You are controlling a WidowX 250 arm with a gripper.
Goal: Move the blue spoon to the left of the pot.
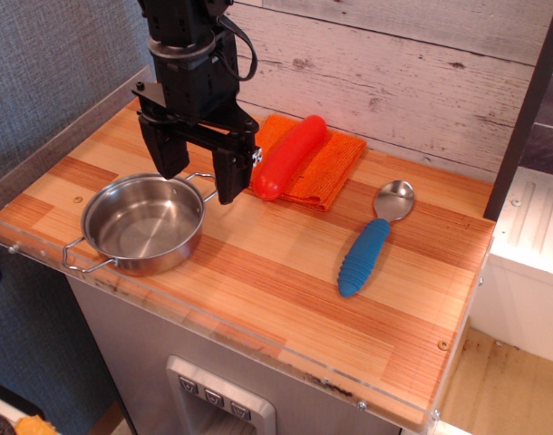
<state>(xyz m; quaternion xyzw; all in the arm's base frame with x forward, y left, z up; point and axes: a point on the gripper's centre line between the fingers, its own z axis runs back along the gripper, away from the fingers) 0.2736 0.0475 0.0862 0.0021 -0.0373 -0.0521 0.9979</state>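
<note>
The blue spoon lies flat on the right part of the wooden table, its ribbed blue handle toward the front and its silver bowl toward the back. The pot, shallow shiny steel with two wire loop handles, stands at the front left, empty. My gripper is black, open and empty, its two fingers hanging just above the pot's back rim, far left of the spoon.
A red sausage-shaped object lies on a folded orange cloth at the back, between gripper and spoon. A wooden plank wall stands behind. The table has edges at front and right; a white unit stands beyond the right edge.
</note>
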